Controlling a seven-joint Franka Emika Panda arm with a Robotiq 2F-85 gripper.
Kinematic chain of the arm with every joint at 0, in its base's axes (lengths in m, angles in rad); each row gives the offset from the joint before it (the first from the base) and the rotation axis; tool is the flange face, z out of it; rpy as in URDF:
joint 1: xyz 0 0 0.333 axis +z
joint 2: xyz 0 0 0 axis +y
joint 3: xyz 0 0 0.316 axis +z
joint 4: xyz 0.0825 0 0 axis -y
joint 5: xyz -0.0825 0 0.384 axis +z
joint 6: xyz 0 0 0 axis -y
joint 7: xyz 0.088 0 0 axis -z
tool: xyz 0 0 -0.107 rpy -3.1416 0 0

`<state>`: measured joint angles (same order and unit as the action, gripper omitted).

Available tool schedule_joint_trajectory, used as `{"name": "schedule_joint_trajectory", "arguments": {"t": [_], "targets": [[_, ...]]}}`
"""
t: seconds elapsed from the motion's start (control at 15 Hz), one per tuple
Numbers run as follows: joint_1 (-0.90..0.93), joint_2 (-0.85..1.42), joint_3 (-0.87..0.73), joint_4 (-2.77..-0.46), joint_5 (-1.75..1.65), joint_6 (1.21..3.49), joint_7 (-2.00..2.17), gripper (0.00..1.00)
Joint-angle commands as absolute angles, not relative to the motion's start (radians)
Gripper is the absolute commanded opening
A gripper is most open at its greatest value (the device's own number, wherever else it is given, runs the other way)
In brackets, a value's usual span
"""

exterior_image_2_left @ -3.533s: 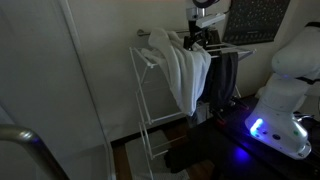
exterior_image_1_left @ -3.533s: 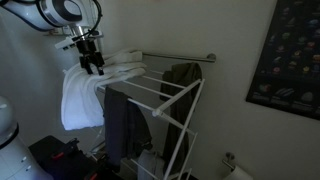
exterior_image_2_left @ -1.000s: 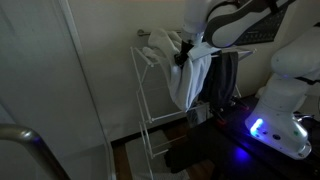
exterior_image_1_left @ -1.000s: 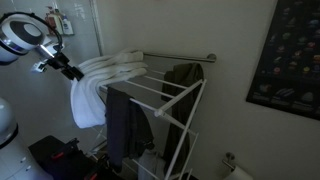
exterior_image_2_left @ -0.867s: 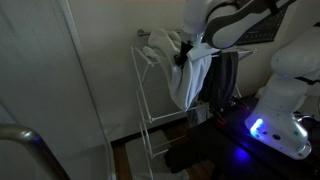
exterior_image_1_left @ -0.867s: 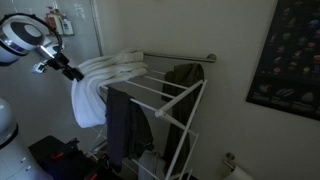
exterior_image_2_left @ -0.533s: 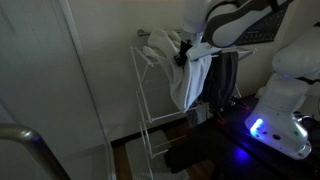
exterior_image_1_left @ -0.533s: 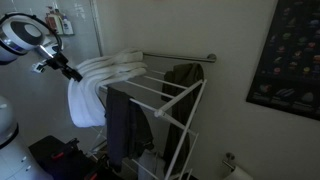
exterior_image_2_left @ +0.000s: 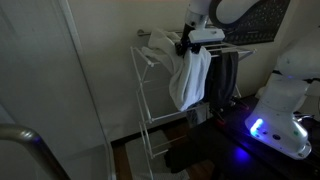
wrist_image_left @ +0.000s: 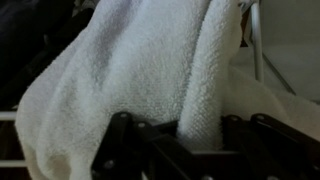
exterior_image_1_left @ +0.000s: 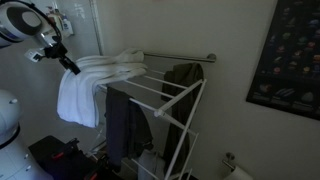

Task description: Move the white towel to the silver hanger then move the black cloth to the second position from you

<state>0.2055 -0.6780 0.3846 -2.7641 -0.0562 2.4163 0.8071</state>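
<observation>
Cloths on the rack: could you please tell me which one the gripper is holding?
The white towel, pinched in the gripper; the black cloth and olive-green cloth hang untouched.

We take this for a home, a plain-walled room with laundry hung out: a white wire folding drying rack [exterior_image_1_left: 172, 100] carries a thick white terry towel [exterior_image_1_left: 80, 95], a charcoal-black cloth [exterior_image_1_left: 122, 125] and a dark olive-green cloth [exterior_image_1_left: 184, 80] — beside a thin shiny silver hanger [exterior_image_1_left: 180, 57] and a dark framed poster [exterior_image_1_left: 290, 55].

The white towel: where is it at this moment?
In an exterior view the white towel hangs at the picture's left end of the wire rack, pinched by the gripper, near the silver hanger.
</observation>
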Motion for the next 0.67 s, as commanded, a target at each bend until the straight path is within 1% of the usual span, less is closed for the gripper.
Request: {"name": "schedule_joint_trajectory", "arguments": {"t": [0.0, 0.27, 0.6], "targets": [[0.168, -0.817, 0.347, -2.683, -0.051, 2.301, 0.785, 0.00], [0.067, -0.863, 0.334, -2.560, -0.089, 2.237, 0.793, 0.00], [-0.116, -0.840, 0.359, -2.454, -0.187, 2.302, 0.837, 0.00]]}}
